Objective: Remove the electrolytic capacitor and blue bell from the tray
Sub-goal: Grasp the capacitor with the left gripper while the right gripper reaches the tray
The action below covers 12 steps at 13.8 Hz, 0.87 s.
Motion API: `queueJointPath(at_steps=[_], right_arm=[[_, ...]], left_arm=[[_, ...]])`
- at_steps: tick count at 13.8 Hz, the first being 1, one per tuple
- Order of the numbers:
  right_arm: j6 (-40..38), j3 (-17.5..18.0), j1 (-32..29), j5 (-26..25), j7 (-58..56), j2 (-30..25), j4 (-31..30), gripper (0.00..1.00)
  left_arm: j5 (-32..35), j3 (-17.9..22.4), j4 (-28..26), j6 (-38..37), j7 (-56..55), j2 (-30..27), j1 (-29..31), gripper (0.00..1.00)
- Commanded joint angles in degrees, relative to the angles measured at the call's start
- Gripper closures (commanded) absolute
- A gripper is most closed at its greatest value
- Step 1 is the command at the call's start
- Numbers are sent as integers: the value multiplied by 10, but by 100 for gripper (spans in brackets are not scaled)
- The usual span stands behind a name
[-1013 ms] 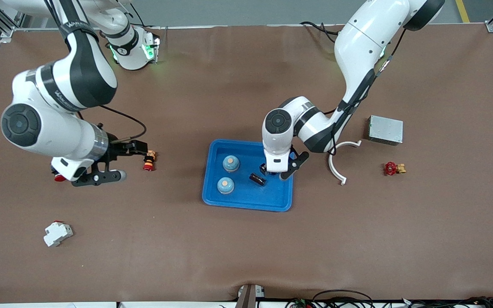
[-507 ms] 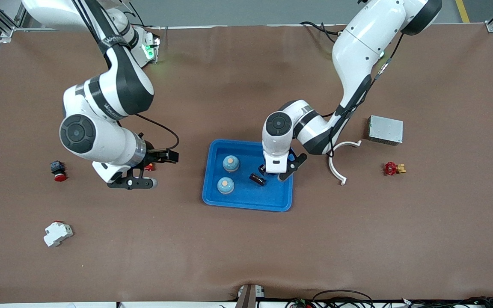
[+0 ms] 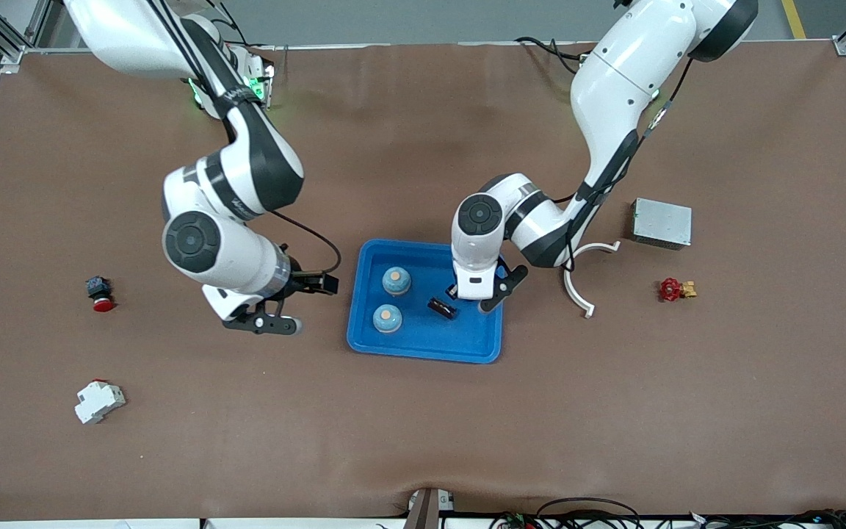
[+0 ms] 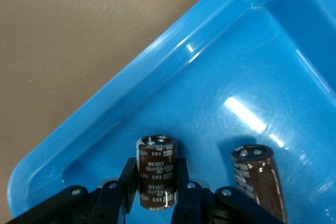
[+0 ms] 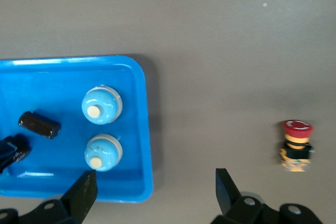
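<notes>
Left gripper (image 3: 477,297) low inside the blue tray (image 3: 423,349), at the corner toward the left arm's end of the table and farther from the front camera; in the left wrist view its fingers (image 4: 128,182) are closed on a brown capacitor (image 4: 157,174) on its side, one finger on each side of the can, which sits at or just above the tray floor; I cannot tell whether it touches. A second capacitor (image 3: 442,308) lies on its side on the tray floor, just beside the held one and a little nearer the front camera; it shows in the left wrist view too (image 4: 258,179).

Two blue bells in the tray, toward the right arm's end; one bell (image 3: 396,280) farther from the front camera, the other bell (image 3: 387,318) nearer; both upright, apart from each other and from the capacitors.

Right gripper (image 3: 265,320) over bare table just beside the tray's edge at the right arm's end; fingers (image 5: 84,192) spread wide, nothing between them.

Elsewhere on the table: a red push button (image 3: 98,294) and a white breaker (image 3: 99,401) toward the right arm's end; a white curved strip (image 3: 576,290), a grey metal box (image 3: 661,223) and a red valve (image 3: 675,289) toward the left arm's end; the right wrist view shows another red-topped button (image 5: 296,145) well apart from the tray.
</notes>
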Motion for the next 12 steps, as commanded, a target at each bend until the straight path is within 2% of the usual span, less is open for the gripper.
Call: queueJointPath(at_steps=[1,5,8,12], right_arm=[[24,-4,17,10,21,13,2,0],[37,-5,42,5,21,31,6,0],[76,-6,60,3,26,49,6,0],[102,-5,72,1,30,68,5,0]], left_arm=[[15,2,1,0,-6,-21,0,100],[16,0,-4,-28,-7,-89,29,100],[13,-4,-5,-95,4,-133,68,100],[9,-4,-41,-155,78,-169,129,100]])
